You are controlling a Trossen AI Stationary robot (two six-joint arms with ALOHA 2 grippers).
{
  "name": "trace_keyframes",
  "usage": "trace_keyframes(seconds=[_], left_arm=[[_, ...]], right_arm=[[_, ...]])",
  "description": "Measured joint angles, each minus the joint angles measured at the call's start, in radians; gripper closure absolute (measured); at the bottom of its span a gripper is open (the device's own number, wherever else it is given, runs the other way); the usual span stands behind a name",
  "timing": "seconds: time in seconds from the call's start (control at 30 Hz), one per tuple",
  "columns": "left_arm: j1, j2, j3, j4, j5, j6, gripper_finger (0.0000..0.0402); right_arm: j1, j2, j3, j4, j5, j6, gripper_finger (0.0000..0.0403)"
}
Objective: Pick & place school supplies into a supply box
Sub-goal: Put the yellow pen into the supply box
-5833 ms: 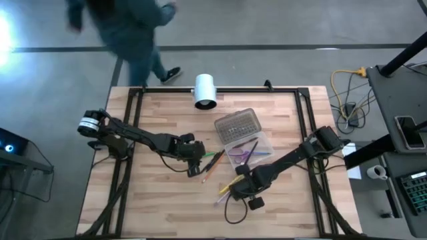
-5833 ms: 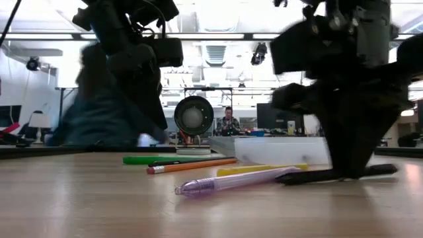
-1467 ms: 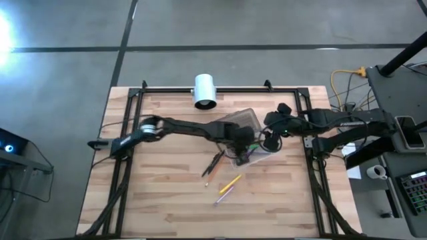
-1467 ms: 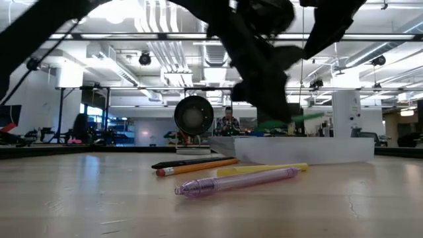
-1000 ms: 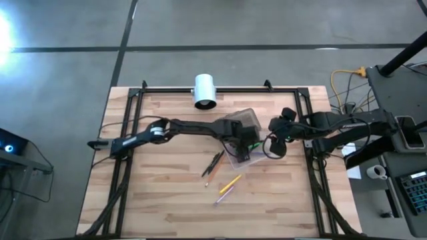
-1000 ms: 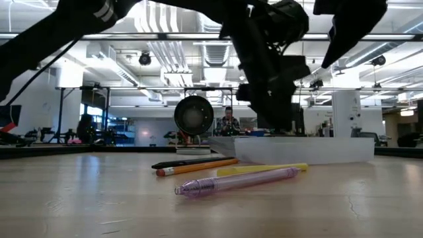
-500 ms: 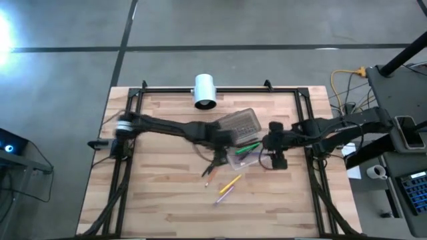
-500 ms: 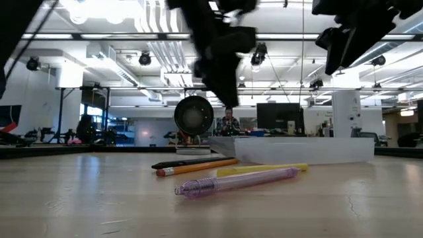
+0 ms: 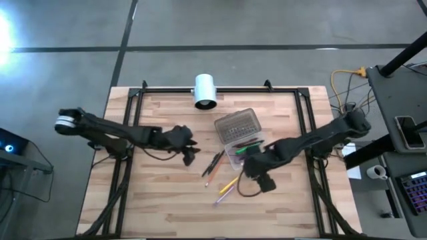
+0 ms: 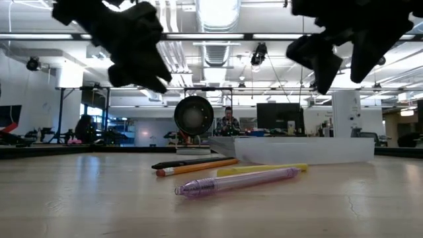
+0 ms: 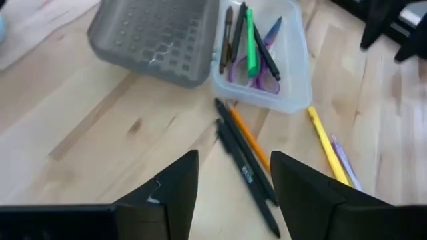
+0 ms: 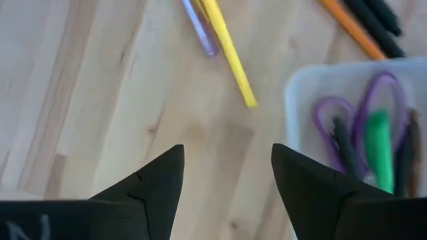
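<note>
High view, read left to right: my left gripper [image 9: 189, 151] sits over bare wood toward the left of the table, fingers spread with nothing between them. Half a second ago this arm reached across to the supply box; it has since pulled back well clear of it, and the green pen [image 11: 251, 41] it carried now lies inside.

Near the table's middle, five supplies lie loose. Two black pens [image 9: 215, 161] and an orange pencil [image 9: 211, 171] lie side by side just left of the box. Closer to the front edge, a yellow pencil [image 9: 231, 182] and a purple pen [image 9: 224, 193] lie together.

Behind these, at the back rail, stands a white cylinder [image 9: 205, 90], not part of the job.

Next comes the supply box [image 9: 262, 152], clear, its grey gridded lid [image 9: 237, 125] folded open behind it. In my left wrist view I make out purple-handled scissors [image 11: 261, 75] and a brown pencil [image 11: 228, 37] beside the green pen.

My right gripper [image 9: 255, 170] has swung in from the right side and hovers just in front of the box, fingers open and empty, with the yellow pencil close ahead in its wrist view. I judge that one to be the next pick; five items remain.

No brand, label or writing is legible on the supplies or box.
</note>
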Motion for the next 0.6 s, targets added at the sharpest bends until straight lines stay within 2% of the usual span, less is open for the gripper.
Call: trace_keyframes(seconds=[0.17, 0.43, 0.6], left_arm=[[0.0, -0.071, -0.067, 0.001, -0.009, -0.006, 0.0232], [-0.009, -0.08, -0.103, 0.001, -0.009, 0.028, 0.0232], [-0.021, -0.079, -0.102, -0.002, -0.008, 0.093, 0.0231]], right_arm=[[0.014, 0.145, 0.104, -0.002, -0.056, -0.034, 0.0209], [0.027, 0.304, 0.216, 0.003, -0.05, -0.038, 0.0241], [0.033, 0.38, 0.248, 0.011, 0.063, -0.04, 0.0238]])
